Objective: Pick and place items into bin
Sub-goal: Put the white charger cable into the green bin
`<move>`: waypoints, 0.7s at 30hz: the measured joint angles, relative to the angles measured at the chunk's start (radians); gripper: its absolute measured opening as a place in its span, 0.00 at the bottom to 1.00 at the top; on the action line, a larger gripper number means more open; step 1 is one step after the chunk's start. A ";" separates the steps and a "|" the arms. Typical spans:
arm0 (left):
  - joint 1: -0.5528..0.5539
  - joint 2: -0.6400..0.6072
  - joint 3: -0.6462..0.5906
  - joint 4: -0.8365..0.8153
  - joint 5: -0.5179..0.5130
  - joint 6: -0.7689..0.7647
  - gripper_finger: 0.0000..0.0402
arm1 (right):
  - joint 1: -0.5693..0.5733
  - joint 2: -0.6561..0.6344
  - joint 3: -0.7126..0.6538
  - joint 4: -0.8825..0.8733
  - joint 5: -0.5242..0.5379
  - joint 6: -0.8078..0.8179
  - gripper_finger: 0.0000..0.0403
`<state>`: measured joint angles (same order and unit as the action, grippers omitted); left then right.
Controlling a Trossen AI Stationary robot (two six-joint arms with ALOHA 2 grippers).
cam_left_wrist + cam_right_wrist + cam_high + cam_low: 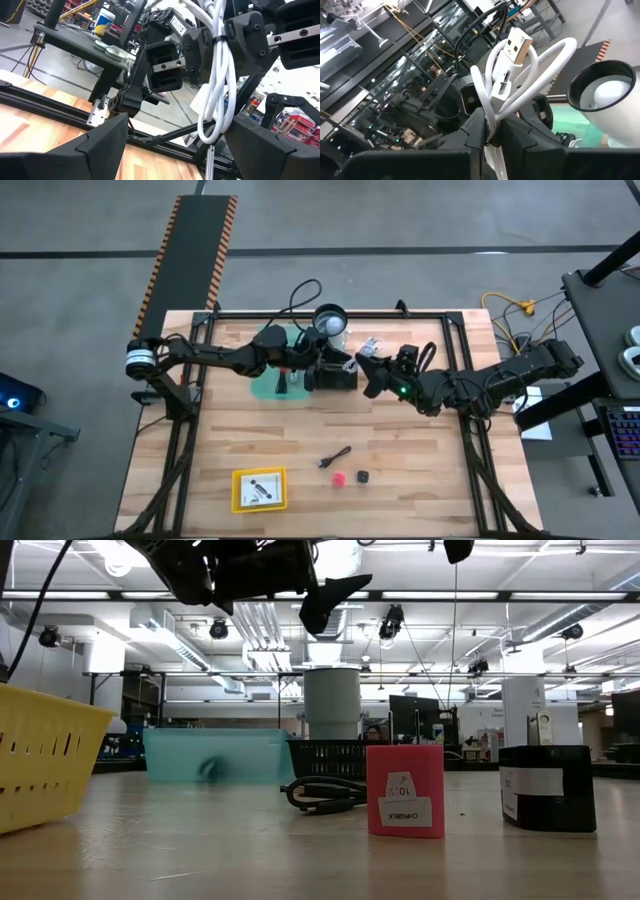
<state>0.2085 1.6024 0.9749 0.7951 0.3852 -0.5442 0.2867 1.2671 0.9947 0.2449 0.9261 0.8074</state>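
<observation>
Left gripper (318, 367) hangs over the far middle of the table, beside the teal bin (270, 387), and its fingers stand open; its own wrist view shows them as dark wedges with the white cable (218, 75) in the air ahead of them, not between them. The right gripper (366, 368) faces it close by, its two fingers pinched together on that white cable (512, 80), whose loops and USB plug stick up out of the grip (the right wrist view shows this plainly). The cable is therefore aloft, near the bin but not in it.

Judging by how things lie, much of the job is left. On the near part of the table, from left to right, the yellow bin (259, 489) holds what looks like one card, then a black cable (335, 457), a red block (339, 478) and a black cube (363, 476) lie loose, well apart from either bin. What the teal bin already holds is partly hidden by the arms.
</observation>
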 joint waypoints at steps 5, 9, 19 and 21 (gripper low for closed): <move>-0.001 0.000 0.000 0.000 0.001 0.000 0.72 | 0.000 0.000 0.000 -0.001 -0.016 0.000 0.06; -0.002 0.000 0.000 0.000 0.007 0.000 0.64 | 0.000 0.000 0.000 -0.003 -0.039 -0.004 0.06; -0.002 0.000 0.000 0.001 0.053 0.001 0.37 | 0.000 0.000 0.000 -0.036 -0.090 0.004 0.06; -0.002 0.000 0.000 0.002 0.063 0.001 0.33 | 0.000 0.000 0.000 -0.049 -0.090 0.007 0.06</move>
<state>0.2062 1.6024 0.9749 0.7972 0.4481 -0.5434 0.2867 1.2671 0.9947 0.1956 0.8364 0.8143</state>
